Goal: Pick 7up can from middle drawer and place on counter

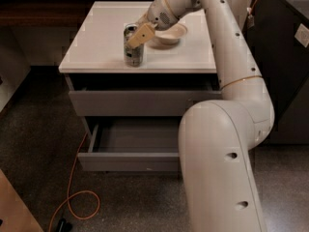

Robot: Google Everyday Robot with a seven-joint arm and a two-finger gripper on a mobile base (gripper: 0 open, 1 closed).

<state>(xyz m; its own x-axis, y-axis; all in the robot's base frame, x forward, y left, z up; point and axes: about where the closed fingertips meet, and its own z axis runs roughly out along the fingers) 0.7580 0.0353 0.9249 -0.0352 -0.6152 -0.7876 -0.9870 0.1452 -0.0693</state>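
The 7up can [132,52] stands upright on the white counter [96,42], near its front edge. My gripper [140,33] reaches in from the upper right and is opening at the can's upper part, with one tan finger [141,35] across its front. The middle drawer [130,161] is pulled out below, and the part of its inside that shows is empty. My white arm [227,129] fills the right side of the view and hides the drawer's right end.
A shallow cream bowl [170,34] sits on the counter just right of the can, behind the gripper. The grey drawer front above [140,103] stands slightly out. An orange cable [72,197] loops on the floor at the left. A dark cabinet [285,57] stands to the right.
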